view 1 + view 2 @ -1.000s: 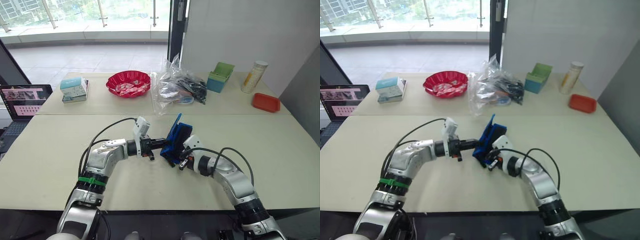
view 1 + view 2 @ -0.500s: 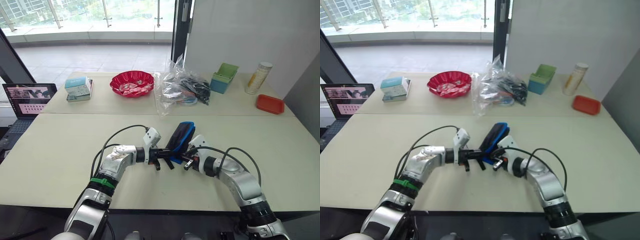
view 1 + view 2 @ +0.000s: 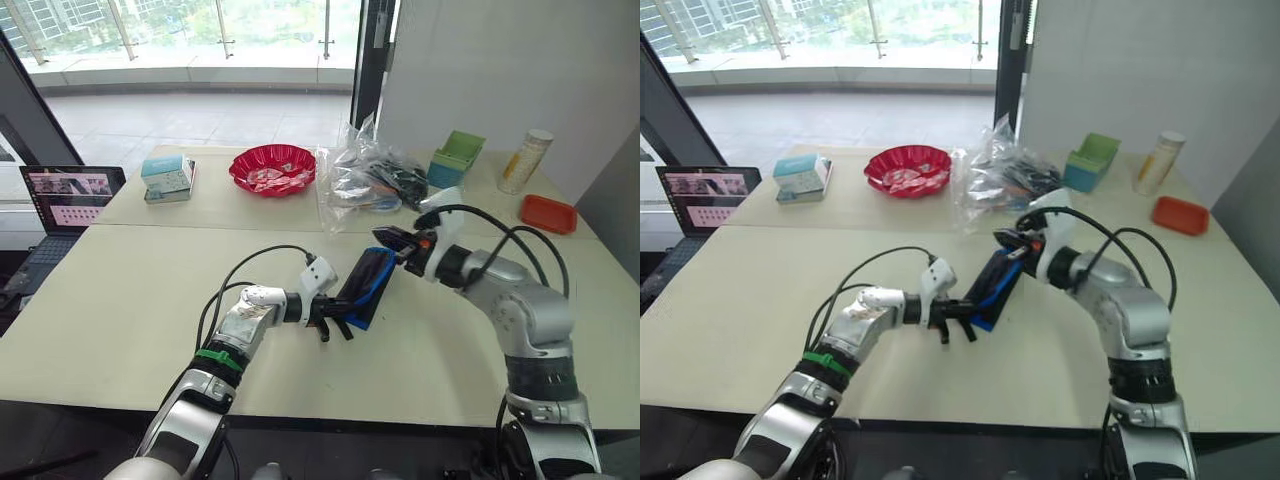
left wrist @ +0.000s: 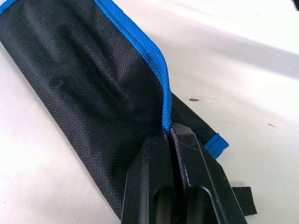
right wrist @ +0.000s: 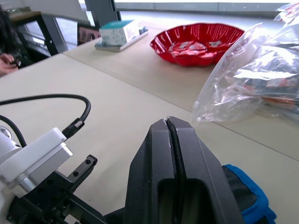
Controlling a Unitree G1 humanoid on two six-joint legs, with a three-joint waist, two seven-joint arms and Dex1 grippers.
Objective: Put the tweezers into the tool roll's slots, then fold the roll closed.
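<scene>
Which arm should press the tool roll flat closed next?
Right. The left end effector is shut on the tool roll at the blue edging, while the right end effector is shut above its far end.

Black woven tool roll (image 4: 88,88) with bright blue edging; red bowl (image 3: 272,168).

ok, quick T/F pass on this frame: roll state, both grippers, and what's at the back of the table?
1. The tool roll lies folded on the table. True.
2. The left gripper is shut on the roll's blue edge. True.
3. The right gripper is open wide. False: its fingers are shut, above the roll's far end.
4. The red bowl is on the near table. False: far table, beside the clear plastic bag.
</scene>
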